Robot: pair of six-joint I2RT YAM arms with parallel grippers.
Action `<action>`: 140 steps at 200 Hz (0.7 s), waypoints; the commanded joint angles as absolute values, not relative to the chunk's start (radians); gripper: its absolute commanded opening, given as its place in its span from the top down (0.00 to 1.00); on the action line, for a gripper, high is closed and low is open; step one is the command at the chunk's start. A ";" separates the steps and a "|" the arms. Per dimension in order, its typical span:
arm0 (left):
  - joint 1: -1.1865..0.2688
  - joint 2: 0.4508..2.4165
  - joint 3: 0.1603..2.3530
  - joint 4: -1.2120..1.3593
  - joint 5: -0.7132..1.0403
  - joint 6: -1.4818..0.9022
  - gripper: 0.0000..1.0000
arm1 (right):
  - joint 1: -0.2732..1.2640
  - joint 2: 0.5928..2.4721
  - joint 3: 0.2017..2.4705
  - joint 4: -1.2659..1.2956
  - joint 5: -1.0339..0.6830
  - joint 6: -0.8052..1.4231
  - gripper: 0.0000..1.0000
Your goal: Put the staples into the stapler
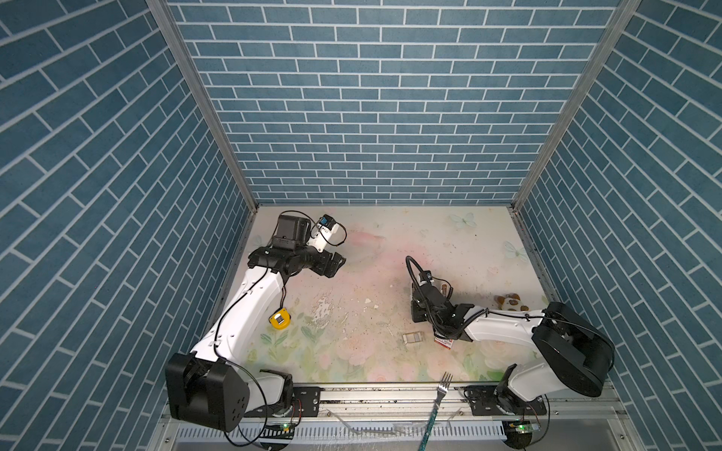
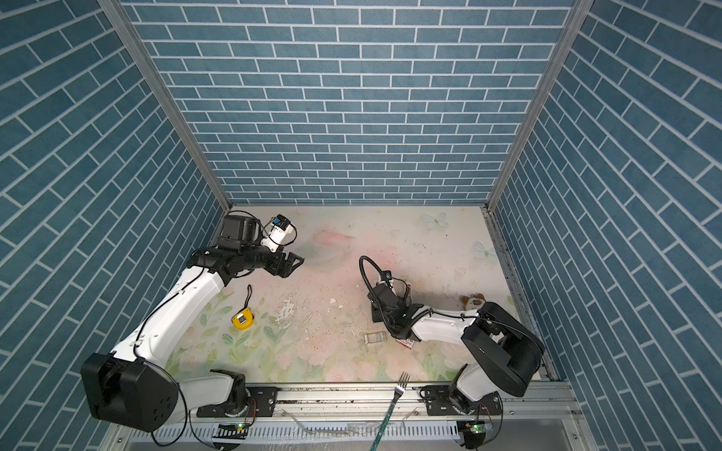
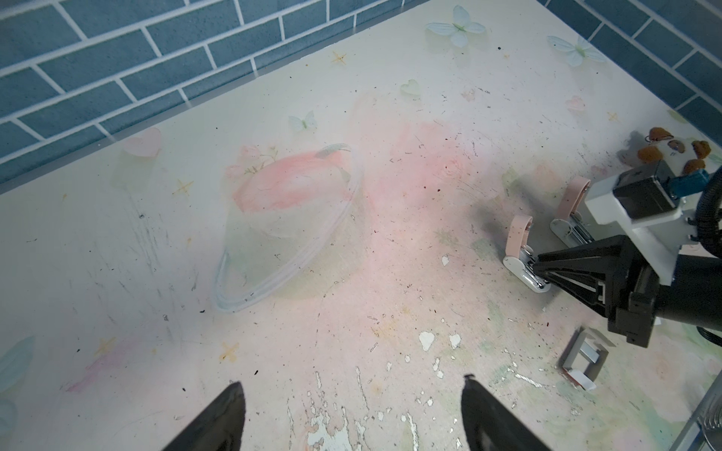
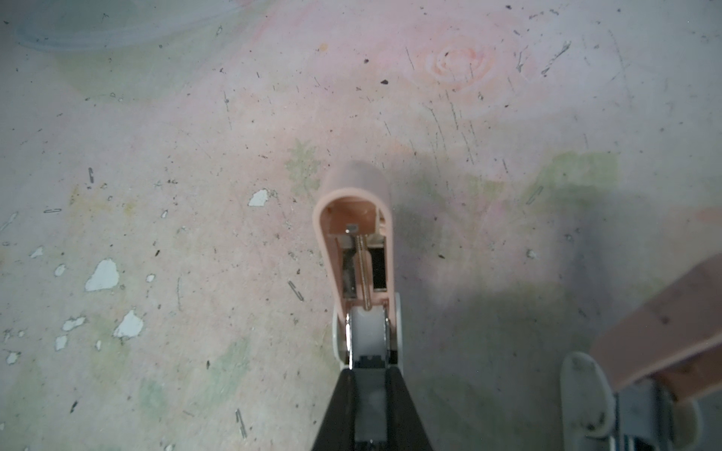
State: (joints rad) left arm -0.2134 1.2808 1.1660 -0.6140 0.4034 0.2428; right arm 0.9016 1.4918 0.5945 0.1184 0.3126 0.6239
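One fork (image 1: 440,394); two staplers (image 3: 519,234) (image 3: 572,201)

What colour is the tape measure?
Tape measure is yellow with a black face; it shows best in a top view.

One pink stapler (image 3: 519,234) plus a second stapler (image 3: 573,197) makes two; one tray of staples (image 1: 413,337), one white-and-red box (image 1: 444,344), one yellow tape measure (image 1: 280,320), one fork (image 1: 443,384), one plush toy (image 1: 508,301), two robot arms (image 1: 250,304), (image 1: 500,332), and loose staples (image 4: 295,291) scattered, too small to count
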 commanded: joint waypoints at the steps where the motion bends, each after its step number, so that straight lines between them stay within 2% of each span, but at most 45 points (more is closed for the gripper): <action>1: -0.204 1.259 1.151 -0.608 0.412 0.236 0.12 | 0.900 1.475 0.567 0.060 0.294 0.646 0.86; 140: -0.192 1.243 1.137 -0.601 0.416 0.232 0.11 | 0.900 1.469 0.572 0.039 0.285 0.646 0.79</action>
State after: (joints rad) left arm -0.2016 1.2648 1.1492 -0.6071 0.4061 0.2394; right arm 0.9020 1.4853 0.5911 0.0963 0.2947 0.6308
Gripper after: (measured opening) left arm 0.887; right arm 0.205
